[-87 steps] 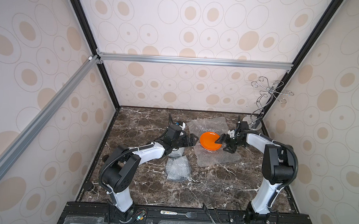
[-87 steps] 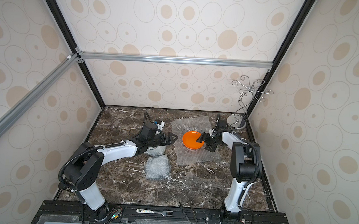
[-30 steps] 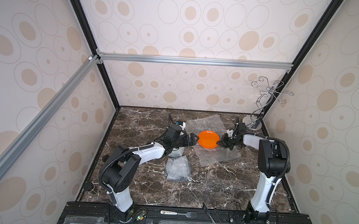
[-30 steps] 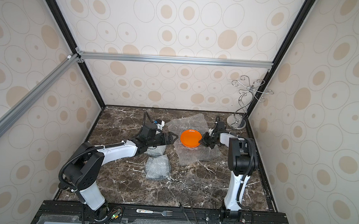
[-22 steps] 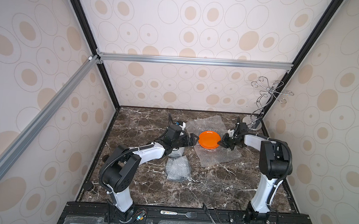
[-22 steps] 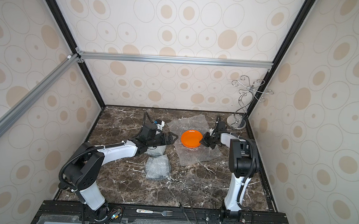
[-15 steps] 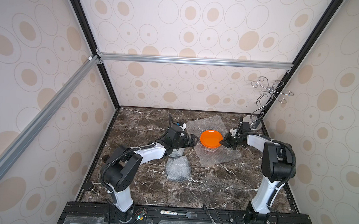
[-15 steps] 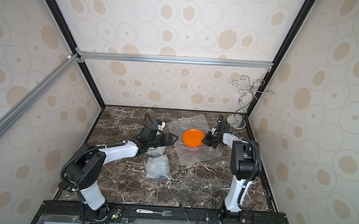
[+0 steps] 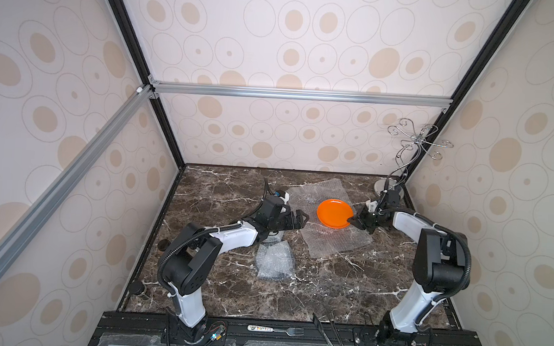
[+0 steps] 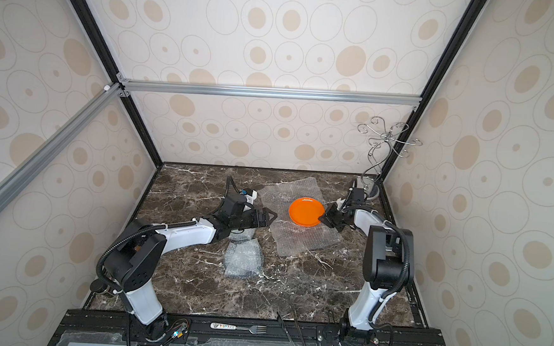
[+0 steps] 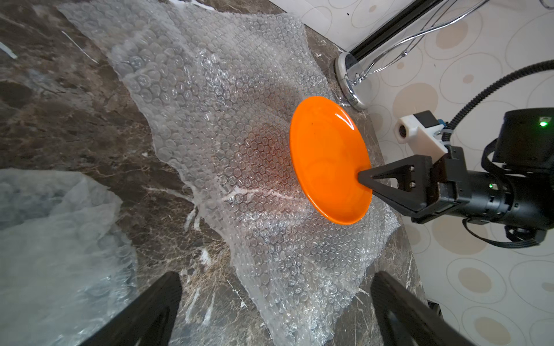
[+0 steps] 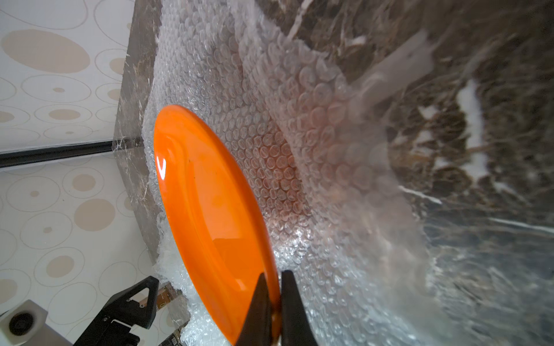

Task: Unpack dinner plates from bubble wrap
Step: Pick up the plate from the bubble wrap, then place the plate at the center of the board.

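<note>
The right end effector point(image 9: 352, 220), clamped on the rim of the plate point(image 9: 334, 213), has lifted it off the wrap point(image 9: 334, 245), where it lay flat seconds ago. It now hangs tilted just above the opened sheet, toward 1 o'clock on the surface point(image 9: 222, 190) (so this plate is freed, I judge). The left end effector point(image 9: 302, 220) waits, jaws apart, at its 9 o'clock. The plate is glossy orange and shallow; another bundle point(image 9: 275, 261) lies at its 7 o'clock.
</note>
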Motion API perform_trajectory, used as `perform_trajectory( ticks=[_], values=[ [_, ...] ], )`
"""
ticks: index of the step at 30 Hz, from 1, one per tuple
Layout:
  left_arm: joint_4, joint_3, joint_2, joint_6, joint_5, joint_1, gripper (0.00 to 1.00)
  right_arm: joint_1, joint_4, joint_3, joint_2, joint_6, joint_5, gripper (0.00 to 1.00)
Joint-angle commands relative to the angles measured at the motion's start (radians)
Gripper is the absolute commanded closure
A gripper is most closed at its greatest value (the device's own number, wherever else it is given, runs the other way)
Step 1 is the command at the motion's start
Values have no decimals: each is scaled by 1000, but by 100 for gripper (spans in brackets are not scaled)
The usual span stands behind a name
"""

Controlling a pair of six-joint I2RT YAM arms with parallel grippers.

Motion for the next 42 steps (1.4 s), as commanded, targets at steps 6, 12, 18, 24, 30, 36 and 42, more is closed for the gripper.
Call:
perform_trajectory(
  ticks=[6,12,18,24,30,36,42],
  values=[
    [24,15,26,-5,-13,-10,0,-132,-80,-49,-105,-46,-83,93],
    [21,33,43,1,-6,-10,0,-251,-113,-92,-151,-69,-98,93],
    [18,51,61,5,2,-9,0,-336,-118,-116,-157,-46,-62,92],
    [11,64,64,6,4,-11,0,-387,-31,-140,-128,18,-50,92],
    [4,67,56,16,-1,-10,0,-424,7,-122,-74,56,-22,92],
    [-24,68,55,21,-4,-11,0,-442,8,-89,-27,64,33,92],
    [-29,68,52,23,-5,-11,0,-456,46,-79,9,88,65,93]
  ],
)
